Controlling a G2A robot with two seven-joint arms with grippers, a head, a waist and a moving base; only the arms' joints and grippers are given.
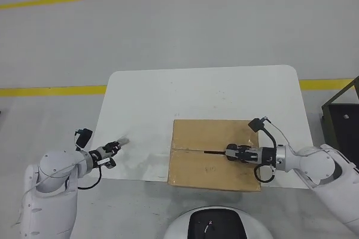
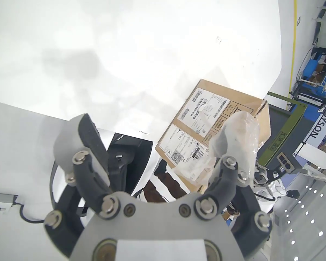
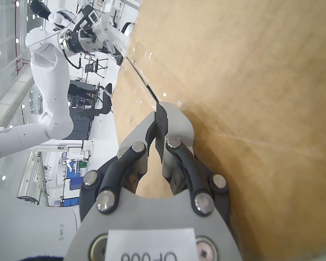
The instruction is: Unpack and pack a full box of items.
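A closed cardboard box (image 1: pixel 197 136) sits on the white tabletop (image 1: pixel 197 95), on its near right part, with its front edge close to the tabletop's near edge. Its two top flaps are folded down and meet along a seam (image 1: pixel 188 150) that runs across the lid. The right gripper (image 1: pixel 228 152) lies low over the lid with its fingers pressed together and a thin dark stick-like tool between them. In the right wrist view, the tip of this gripper (image 3: pixel 159 115) rests at the seam (image 3: pixel 141 74), where a narrow dark slit shows between the flaps of the box (image 3: pixel 233 82). The left gripper (image 1: pixel 118 144) is held above the left part of the tabletop, well apart from the box, with its fingers spread wide and gripping nothing. In the left wrist view, one finger of this gripper (image 2: pixel 160 123) is wrapped in crumpled clear plastic film (image 2: pixel 240 131). Beyond it, the side of the box (image 2: pixel 250 104) carries white shipping labels (image 2: pixel 201 109) above the tabletop (image 2: pixel 125 42).
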